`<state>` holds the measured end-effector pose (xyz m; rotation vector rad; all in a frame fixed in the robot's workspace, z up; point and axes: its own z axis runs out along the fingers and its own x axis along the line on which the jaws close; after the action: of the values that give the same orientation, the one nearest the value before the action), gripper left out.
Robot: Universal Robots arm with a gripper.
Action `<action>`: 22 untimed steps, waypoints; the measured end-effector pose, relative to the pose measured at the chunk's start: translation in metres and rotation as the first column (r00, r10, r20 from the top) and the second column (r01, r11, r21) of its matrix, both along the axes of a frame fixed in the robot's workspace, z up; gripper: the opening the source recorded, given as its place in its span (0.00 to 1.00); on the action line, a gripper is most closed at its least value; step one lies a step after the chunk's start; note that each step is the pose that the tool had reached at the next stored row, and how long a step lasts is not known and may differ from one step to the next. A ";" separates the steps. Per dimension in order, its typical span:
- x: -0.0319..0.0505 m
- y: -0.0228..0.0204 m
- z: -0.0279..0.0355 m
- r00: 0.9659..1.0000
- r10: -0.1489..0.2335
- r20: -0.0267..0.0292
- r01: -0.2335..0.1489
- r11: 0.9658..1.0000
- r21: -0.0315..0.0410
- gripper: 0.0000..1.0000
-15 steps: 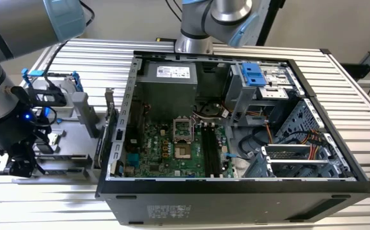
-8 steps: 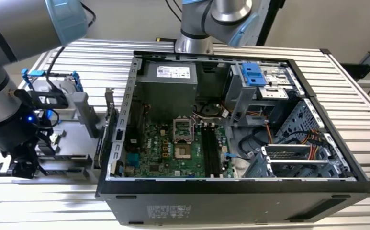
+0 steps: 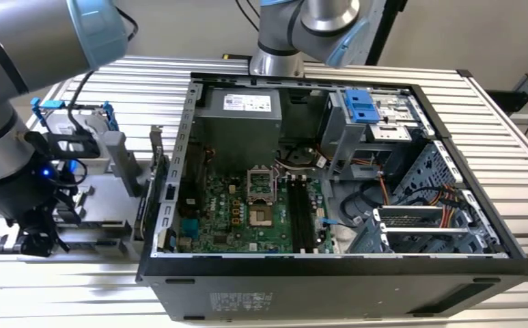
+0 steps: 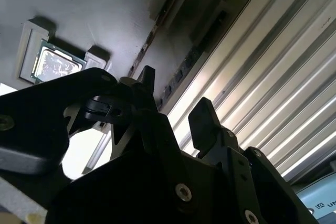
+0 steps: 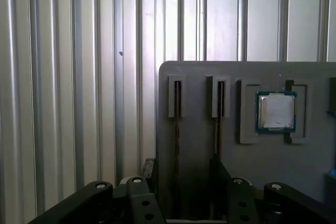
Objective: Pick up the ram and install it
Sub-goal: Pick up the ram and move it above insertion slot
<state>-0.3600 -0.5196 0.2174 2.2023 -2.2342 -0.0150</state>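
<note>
Two slots in the grey holder (image 5: 199,74) on the slatted desk (image 5: 79,77). My pincer (image 5: 182,165) is wide and empty above it. The ram (image 5: 177,129) stands edge-on in its slot, roughly between my fingers, with the CPU chip (image 5: 276,111) set apart. PC case (image 3: 337,171) sits off to the exterior view's right. Pick step, no grip yet. I reckon a clean close needs centring on the stick.
</note>
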 end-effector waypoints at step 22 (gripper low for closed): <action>0.0001 0.0000 -0.0076 1.000 0.000 0.000 0.000 1.000 -0.003 1.00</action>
<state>-0.3599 -0.5195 0.2097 2.2010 -2.2330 -0.0121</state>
